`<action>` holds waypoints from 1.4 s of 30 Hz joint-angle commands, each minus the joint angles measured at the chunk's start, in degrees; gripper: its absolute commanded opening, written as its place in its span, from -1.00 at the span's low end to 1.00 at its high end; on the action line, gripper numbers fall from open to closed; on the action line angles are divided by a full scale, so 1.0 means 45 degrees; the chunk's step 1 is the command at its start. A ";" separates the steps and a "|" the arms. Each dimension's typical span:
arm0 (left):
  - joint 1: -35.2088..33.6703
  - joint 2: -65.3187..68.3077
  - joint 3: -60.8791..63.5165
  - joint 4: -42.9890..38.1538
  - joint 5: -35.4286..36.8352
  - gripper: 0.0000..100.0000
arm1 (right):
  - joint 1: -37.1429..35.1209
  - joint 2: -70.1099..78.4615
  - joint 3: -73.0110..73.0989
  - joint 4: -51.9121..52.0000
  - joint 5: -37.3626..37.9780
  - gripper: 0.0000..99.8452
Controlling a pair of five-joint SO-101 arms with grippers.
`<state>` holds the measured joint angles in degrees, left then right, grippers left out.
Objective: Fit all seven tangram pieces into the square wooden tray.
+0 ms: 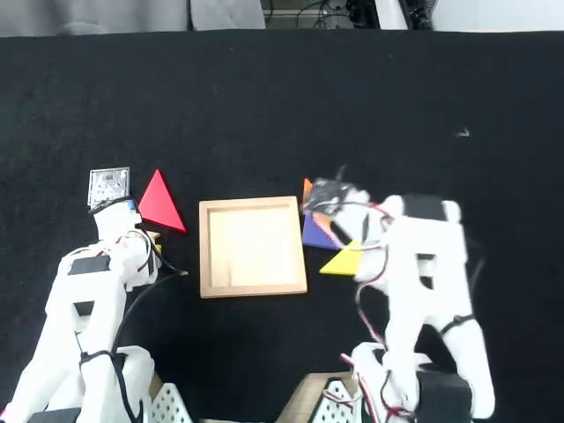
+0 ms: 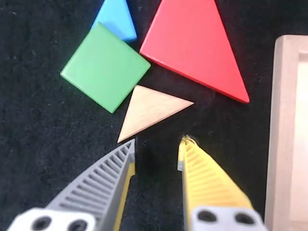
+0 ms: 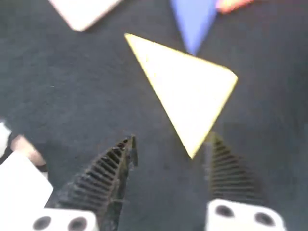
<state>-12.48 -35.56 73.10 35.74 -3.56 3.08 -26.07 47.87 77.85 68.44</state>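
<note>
Yellow triangle [image 3: 187,91] lies just ahead of the right gripper [image 3: 172,142], its nearest corner pointing in between the spread jaws. The left gripper [image 2: 159,143], likewise spread, faces a small bare-wood triangle [image 2: 149,110] just beyond its tips. The square wooden tray [image 1: 204,256], with no piece in it yet, sits between the two arms.

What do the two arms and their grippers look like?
Both arms, the left arm and the right arm, are white plastic with black motor blocks and thin cables. The left gripper has one grey and one yellow ribbed finger; the right gripper has two black ribbed fingers.
</note>
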 commanded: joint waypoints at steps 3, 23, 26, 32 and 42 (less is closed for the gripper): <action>0.0107 0.0020 -0.0733 -0.0117 0.0059 -0.69 | -0.1856 0.0342 0.0479 -0.0801 0.0606 -0.35; 0.0127 0.0098 -0.0733 -0.0371 0.0059 -0.69 | 0.0899 0.5265 -0.2569 -0.1954 0.2032 -0.26; 0.0166 0.0078 -0.0733 -0.0391 0.0059 -0.69 | 0.0899 0.5343 -0.2549 -0.2032 0.2051 -0.26; 0.0147 0.0078 -0.0733 -0.0391 0.0059 -0.69 | 0.0410 0.5363 -0.2432 -0.2012 0.2051 -0.26; 0.0107 0.0078 -0.0733 -0.0391 0.0059 -0.69 | -0.0391 0.5617 -0.2354 -0.2051 0.2168 -0.18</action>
<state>-12.48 -35.21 73.10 34.77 -3.56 2.29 -1.63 39.08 69.23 77.05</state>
